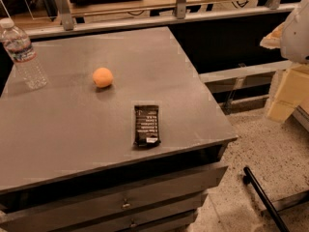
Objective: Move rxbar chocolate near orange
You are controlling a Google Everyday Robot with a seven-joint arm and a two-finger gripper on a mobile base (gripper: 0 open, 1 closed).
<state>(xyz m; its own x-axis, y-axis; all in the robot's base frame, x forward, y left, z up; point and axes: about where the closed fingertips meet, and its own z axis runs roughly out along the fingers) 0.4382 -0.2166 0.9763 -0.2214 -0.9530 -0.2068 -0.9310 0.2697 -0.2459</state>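
Observation:
The rxbar chocolate (147, 125) lies flat on the grey table (72, 124), near the front right, its long side pointing away from me. The orange (103, 77) sits on the table behind and to the left of the bar, about a bar's length away from it. My gripper (286, 98) hangs at the right edge of the view, off the table and above the floor, well to the right of the bar. It holds nothing that I can see.
A clear plastic water bottle (22, 52) stands at the table's far left. Drawers (125, 204) run under the table's front edge. A metal rail (159, 19) runs behind the table. A black bar (263, 197) lies on the speckled floor at the right.

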